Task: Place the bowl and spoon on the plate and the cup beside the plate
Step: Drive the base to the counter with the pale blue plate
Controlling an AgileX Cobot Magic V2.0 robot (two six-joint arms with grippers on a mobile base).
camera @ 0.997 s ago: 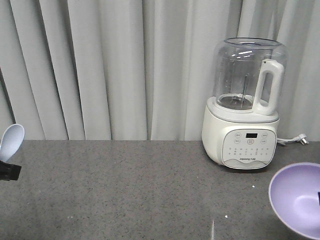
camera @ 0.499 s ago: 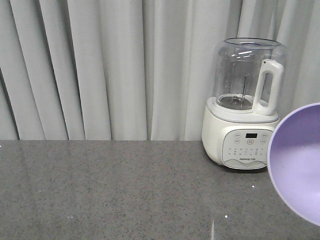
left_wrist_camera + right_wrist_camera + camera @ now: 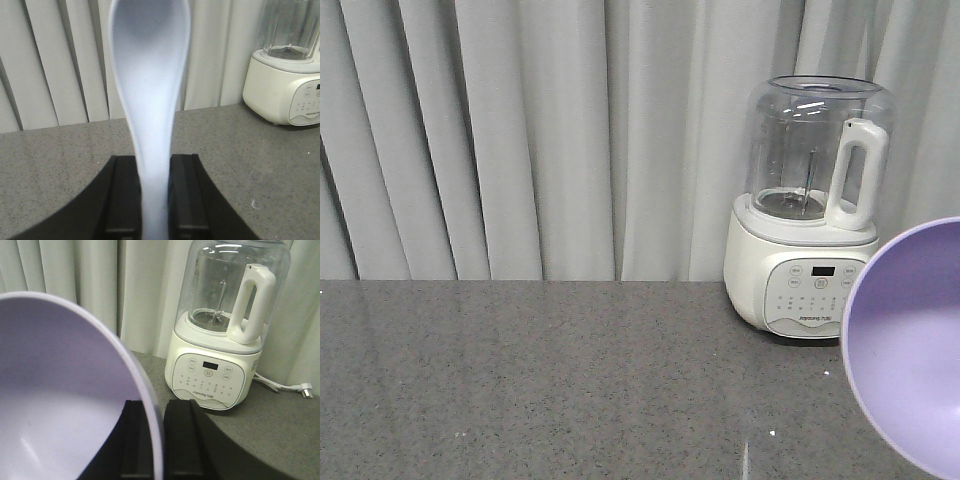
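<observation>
The lavender bowl (image 3: 910, 350) hangs tilted at the right edge of the front view, its hollow facing the camera. In the right wrist view the bowl (image 3: 60, 390) fills the left half, and my right gripper (image 3: 158, 440) is shut on its rim, one finger inside and one outside. The pale spoon (image 3: 150, 95) stands upright in the left wrist view, scoop at the top. My left gripper (image 3: 155, 195) is shut on its handle, above the grey counter (image 3: 50, 165). The plate and the cup are out of view.
A white blender (image 3: 810, 210) with a clear jug stands at the back right of the counter (image 3: 570, 380), far behind the bowl; its cord and plug (image 3: 300, 389) lie to its right. Grey curtains (image 3: 520, 130) hang behind the counter.
The bowl has risen and tipped up at the right edge, then shifted slightly left. The spoon and left gripper, seen at the far left a second ago, have left the front view.
</observation>
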